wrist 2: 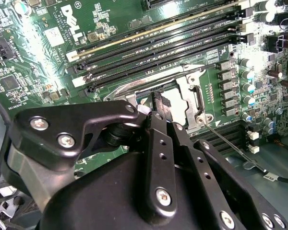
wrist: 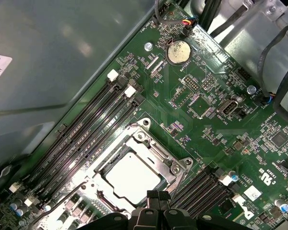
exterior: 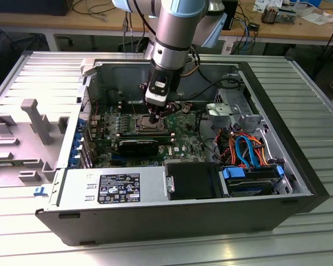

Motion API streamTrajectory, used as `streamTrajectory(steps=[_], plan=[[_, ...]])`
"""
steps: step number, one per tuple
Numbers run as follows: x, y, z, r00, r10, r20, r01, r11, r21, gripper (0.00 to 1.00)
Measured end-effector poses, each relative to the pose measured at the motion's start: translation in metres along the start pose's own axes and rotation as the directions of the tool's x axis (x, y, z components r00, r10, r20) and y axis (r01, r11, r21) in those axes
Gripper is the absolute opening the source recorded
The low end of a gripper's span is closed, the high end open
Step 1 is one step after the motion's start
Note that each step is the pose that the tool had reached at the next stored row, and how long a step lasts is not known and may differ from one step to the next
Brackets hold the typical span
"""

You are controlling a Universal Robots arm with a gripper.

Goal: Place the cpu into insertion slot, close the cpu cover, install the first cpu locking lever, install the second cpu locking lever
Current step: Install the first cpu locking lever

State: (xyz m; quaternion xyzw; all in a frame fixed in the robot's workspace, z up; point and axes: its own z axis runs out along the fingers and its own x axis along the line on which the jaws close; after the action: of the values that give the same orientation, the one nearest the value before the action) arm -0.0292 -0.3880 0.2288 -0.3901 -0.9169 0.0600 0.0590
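First wrist view: cpu (wrist: 133, 178) flat, face-up in insertion slot (wrist: 156, 153); gripper (wrist: 157, 195) pinched closed, empty.

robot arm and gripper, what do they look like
The arm is a silvery-grey tube with pale blue joint caps; black cables loop beside its wrist, which carries a small white-labelled box. The gripper is matte black linkage plates with silver screw heads.

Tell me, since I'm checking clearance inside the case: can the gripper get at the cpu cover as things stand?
Probably yes. In the first wrist view the gripper hangs right at the edge of the cpu cover, with nothing between them. The cpu shows through its window.
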Motion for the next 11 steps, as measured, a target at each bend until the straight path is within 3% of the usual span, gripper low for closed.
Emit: streamTrajectory(steps=[11], plan=[[0.0,0.0,0.0,1.0,-0.008,0.0011,0.008,1.0,0.0004,0.11]])
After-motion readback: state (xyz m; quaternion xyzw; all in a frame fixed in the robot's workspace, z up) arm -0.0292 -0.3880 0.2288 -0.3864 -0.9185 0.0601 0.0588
